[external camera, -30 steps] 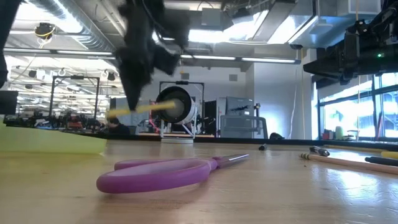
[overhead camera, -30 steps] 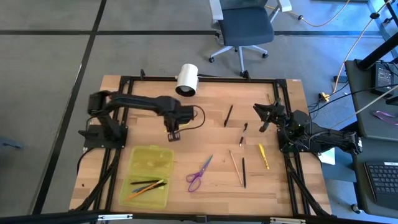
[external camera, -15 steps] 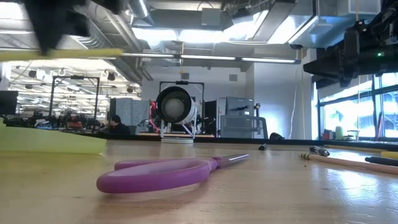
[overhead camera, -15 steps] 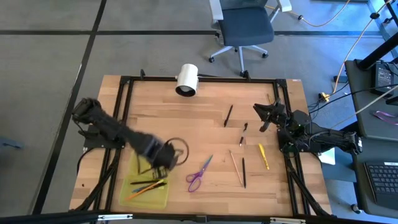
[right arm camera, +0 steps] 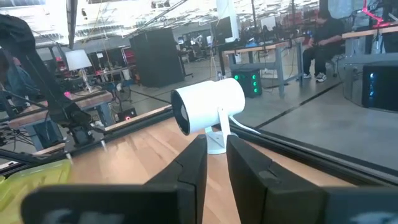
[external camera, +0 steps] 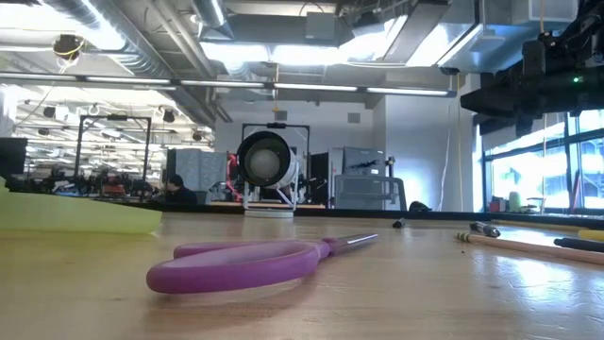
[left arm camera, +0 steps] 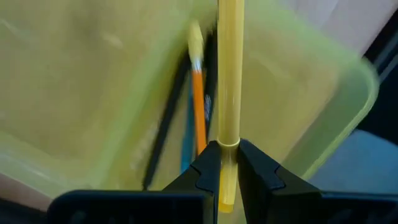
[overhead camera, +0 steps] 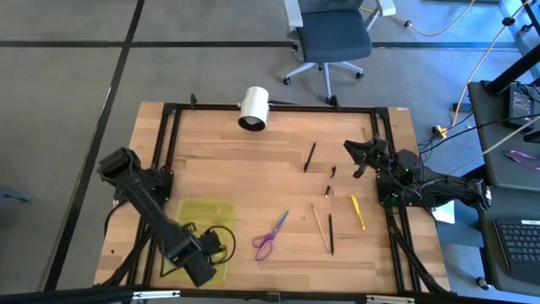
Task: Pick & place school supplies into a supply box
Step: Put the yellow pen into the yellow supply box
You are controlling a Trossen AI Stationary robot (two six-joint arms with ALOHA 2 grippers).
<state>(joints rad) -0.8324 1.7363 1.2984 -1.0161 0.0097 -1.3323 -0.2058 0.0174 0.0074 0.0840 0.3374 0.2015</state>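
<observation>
Left pincer [left arm camera: 224,168], closed on a long yellow pencil [left arm camera: 228,74], hangs over the near half of the translucent yellow-green plastic supply box [overhead camera: 202,221] at the bench's [overhead camera: 278,181] near-left. Within lie an orange paintbrush [left arm camera: 198,99] and dark pens. Best practice, by judgement: lower until the pencil lies parallel with those inside, clear of the rim, then release. Purple-handled scissors [overhead camera: 270,236] wait beside the box. Right pincer [overhead camera: 356,158], nearly closed and empty, rests at the far right.

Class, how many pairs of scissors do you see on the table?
1: the purple-handled scissors lie flat on the bare wood, just right of the supply box. The box is partly covered, but no other pair is hidden there.
</observation>
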